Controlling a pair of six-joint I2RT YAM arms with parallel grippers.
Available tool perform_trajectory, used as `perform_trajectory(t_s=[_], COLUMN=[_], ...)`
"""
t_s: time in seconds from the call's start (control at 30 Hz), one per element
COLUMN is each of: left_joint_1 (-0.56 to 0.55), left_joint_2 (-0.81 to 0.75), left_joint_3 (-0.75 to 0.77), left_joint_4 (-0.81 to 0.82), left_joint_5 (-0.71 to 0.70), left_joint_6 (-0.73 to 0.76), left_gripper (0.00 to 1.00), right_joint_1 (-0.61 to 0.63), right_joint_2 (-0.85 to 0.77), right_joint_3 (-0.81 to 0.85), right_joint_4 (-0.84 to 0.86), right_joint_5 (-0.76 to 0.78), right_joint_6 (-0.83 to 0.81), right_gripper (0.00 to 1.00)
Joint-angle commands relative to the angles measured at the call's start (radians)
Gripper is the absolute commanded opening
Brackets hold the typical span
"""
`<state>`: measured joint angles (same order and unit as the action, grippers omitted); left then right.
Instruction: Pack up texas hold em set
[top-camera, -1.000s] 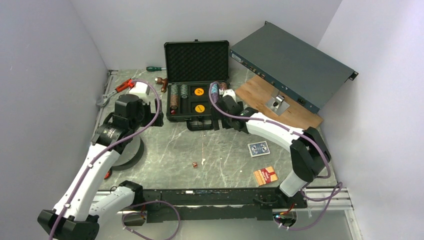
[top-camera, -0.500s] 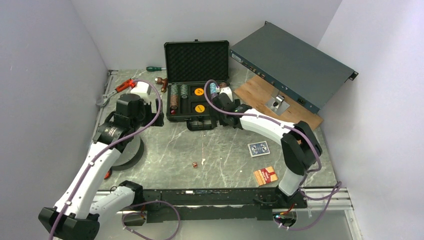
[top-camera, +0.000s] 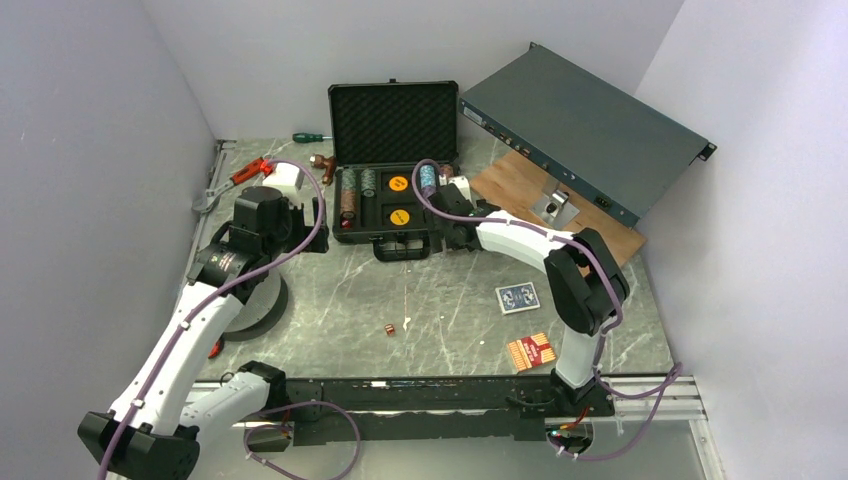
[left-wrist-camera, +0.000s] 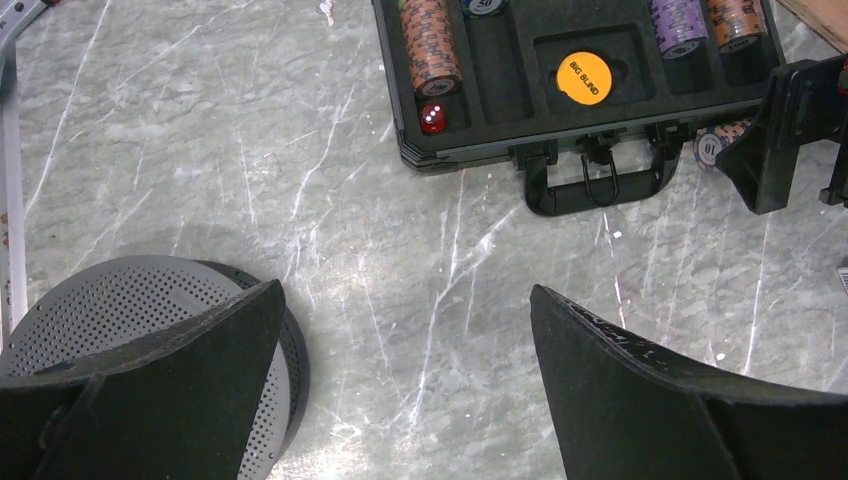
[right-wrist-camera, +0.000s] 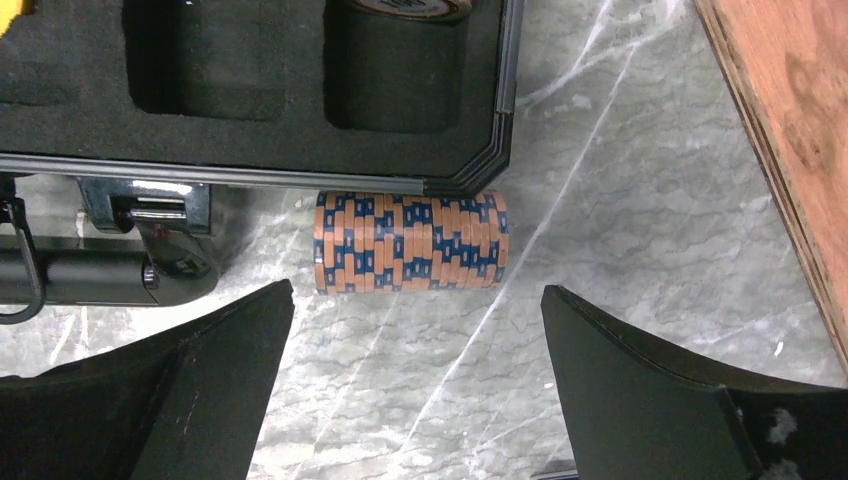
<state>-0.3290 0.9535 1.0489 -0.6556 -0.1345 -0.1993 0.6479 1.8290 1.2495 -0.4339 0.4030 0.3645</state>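
The black case (top-camera: 341, 232) lies open at the back, its foam lid (top-camera: 393, 122) upright, with striped chip stacks (left-wrist-camera: 429, 45) and a red die (left-wrist-camera: 432, 117) in its slots. An orange-and-blue chip stack (right-wrist-camera: 410, 242) lies on its side on the table, against the case's front right corner. My right gripper (right-wrist-camera: 417, 300) hangs open just in front of that stack, nothing between its fingers. My left gripper (left-wrist-camera: 405, 300) stands open over bare table near the case's front left. A blue deck (top-camera: 517, 297), a red deck (top-camera: 531, 350) and a small die (top-camera: 391, 328) lie on the table.
A long grey-green rack box (top-camera: 585, 130) leans at the back right over a wooden board (top-camera: 560, 205). A perforated grey disc (left-wrist-camera: 130, 320) sits under my left fingers. A screwdriver (top-camera: 312, 137) and a red-handled wrench (top-camera: 245, 172) lie at the back left.
My right arm has folded in, its elbow swinging left, and the gripper has edged toward the case's right front corner. The left arm has barely moved.
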Motion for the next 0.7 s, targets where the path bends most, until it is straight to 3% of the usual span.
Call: perform_trajectory(t_s=[0.0, 0.67], left_joint_1=[-0.002, -0.002], left_joint_2=[0.001, 0.021], left_joint_3=[0.005, 0.007], left_joint_4=[0.022, 0.023], left_joint_5=[0.019, 0.034], left_joint_6=[0.012, 0.009], left_gripper=[0.99, 0.98], right_joint_1=[-0.019, -0.067], right_joint_2=[-0.007, 0.057], right_joint_3=[0.001, 0.013], right_joint_4=[0.064, 0.105], right_joint_5=[-0.039, -0.131], right_joint_6=[-0.022, -0.036], right_gripper=[0.98, 0.91])
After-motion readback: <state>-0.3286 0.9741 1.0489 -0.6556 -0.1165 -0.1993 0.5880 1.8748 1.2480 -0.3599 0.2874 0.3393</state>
